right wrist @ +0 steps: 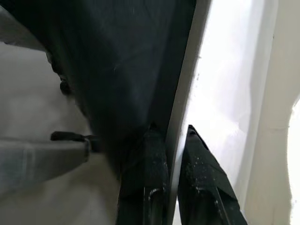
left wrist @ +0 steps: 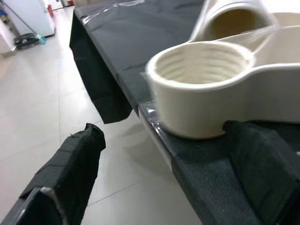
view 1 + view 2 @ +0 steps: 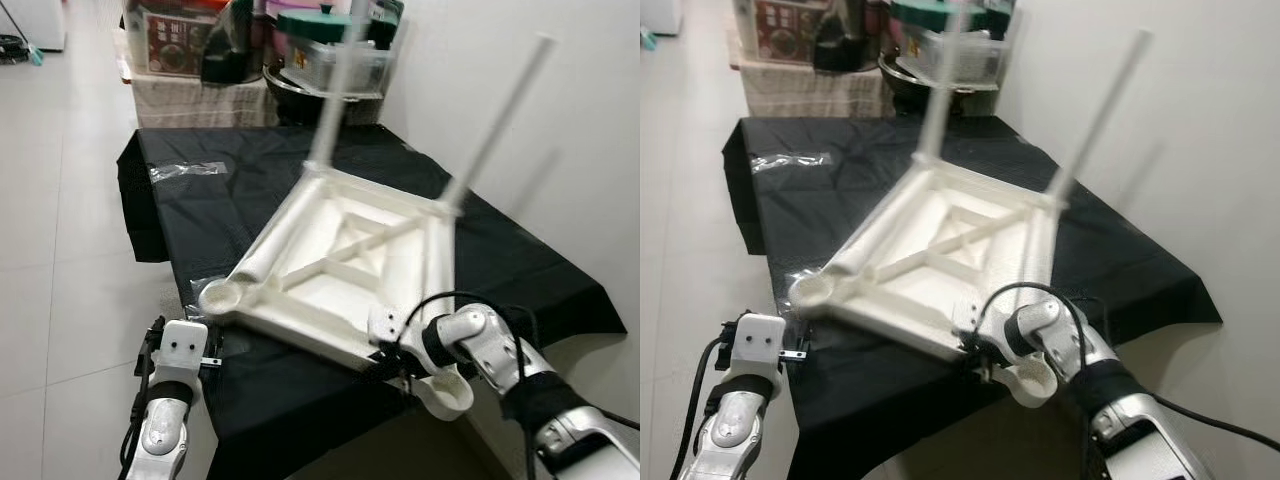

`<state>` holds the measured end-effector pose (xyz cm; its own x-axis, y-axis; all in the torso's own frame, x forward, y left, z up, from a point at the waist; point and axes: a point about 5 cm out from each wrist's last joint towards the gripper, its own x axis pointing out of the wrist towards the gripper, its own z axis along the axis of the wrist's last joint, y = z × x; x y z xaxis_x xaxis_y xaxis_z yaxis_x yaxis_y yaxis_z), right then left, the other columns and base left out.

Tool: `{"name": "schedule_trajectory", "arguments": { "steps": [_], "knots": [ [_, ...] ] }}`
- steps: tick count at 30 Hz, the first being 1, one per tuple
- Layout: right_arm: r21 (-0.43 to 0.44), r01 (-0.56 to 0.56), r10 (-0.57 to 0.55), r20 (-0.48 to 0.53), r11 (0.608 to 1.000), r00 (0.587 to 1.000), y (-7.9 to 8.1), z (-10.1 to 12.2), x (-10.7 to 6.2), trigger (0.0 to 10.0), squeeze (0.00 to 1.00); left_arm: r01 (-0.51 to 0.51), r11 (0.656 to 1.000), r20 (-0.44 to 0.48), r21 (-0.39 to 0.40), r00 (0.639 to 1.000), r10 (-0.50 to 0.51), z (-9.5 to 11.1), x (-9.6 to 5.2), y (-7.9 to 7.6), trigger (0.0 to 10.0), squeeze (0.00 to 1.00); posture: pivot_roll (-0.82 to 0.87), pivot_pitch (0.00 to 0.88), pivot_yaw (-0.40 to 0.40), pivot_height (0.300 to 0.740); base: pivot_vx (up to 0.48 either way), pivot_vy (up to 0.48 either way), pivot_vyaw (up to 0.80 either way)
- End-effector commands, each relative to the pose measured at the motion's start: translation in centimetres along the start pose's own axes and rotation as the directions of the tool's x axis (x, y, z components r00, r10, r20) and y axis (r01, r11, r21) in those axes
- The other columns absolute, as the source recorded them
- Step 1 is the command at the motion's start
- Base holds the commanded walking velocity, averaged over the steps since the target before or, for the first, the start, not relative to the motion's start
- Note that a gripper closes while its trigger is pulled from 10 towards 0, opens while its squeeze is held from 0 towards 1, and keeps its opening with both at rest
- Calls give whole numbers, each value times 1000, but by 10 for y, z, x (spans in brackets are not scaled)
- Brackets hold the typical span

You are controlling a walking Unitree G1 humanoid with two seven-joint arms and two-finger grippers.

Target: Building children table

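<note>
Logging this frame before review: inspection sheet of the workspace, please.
Surface: black cloth covering a low platform beside the wall.
Job's things: white table top lying upside down, two legs screwed in and pointing up; empty threaded socket at the near left corner; another socket overhanging the near edge.
Clutter: clear plastic wrap on the cloth.
Grippers: left end effector open just short of the left corner socket; right end effector shut on the table top's near edge.
Cables: black cable looping over the right wrist.
Surroundings: tiled floor; boxes and containers at the far end.
</note>
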<state>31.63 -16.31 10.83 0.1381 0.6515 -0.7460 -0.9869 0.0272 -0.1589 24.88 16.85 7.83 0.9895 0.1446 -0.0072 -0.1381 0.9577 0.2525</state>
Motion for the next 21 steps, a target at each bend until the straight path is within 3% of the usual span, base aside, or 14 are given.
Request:
{"name": "schedule_trajectory", "arguments": {
  "steps": [1, 5, 9, 14, 17, 21],
  "knots": [
    [-144, -122, 113, -69, 982, 991, 12, -2, 13, 0, 0, 6, 1000, -12, 15, 1000, -6, -2, 1, -1, 10000, 0, 31, 0, -163, 740, 0, 0, 0],
    [-154, -63, 43, -131, 986, 990, 3, -12, 6, 0, 0, 6, 1000, -11, 17, 1000, -6, -2, 1, 0, 10000, 0, 34, 0, -161, 740, 0, 0, 0],
    [-164, 60, -99, -242, 985, 965, -16, -29, -19, 0, 0, 7, 1000, -12, 24, 1000, -6, -1, 2, 1, 10000, 0, 41, 0, -160, 740, 0, 0, 0],
    [-158, 100, -137, -249, 982, 959, -23, -31, -30, 0, 0, 8, 1000, -13, 27, 1000, -8, -1, 2, 2, 10000, 0, 42, 0, -154, 740, 0, 0, 0],
    [-191, 126, -180, -298, 974, 937, -29, -39, -48, 0, 0, 14, 999, -14, 33, 1000, -13, -1, 2, 2, 10000, 0, 43, 0, -151, 740, 0, 0, 0],
    [-199, 98, -157, -305, 975, 940, -27, -44, -53, 0, 0, 17, 999, -14, 36, 1000, -16, -1, 2, 2, 10000, 0, 42, 0, -150, 740, 0, 0, 0]
  ]
}}
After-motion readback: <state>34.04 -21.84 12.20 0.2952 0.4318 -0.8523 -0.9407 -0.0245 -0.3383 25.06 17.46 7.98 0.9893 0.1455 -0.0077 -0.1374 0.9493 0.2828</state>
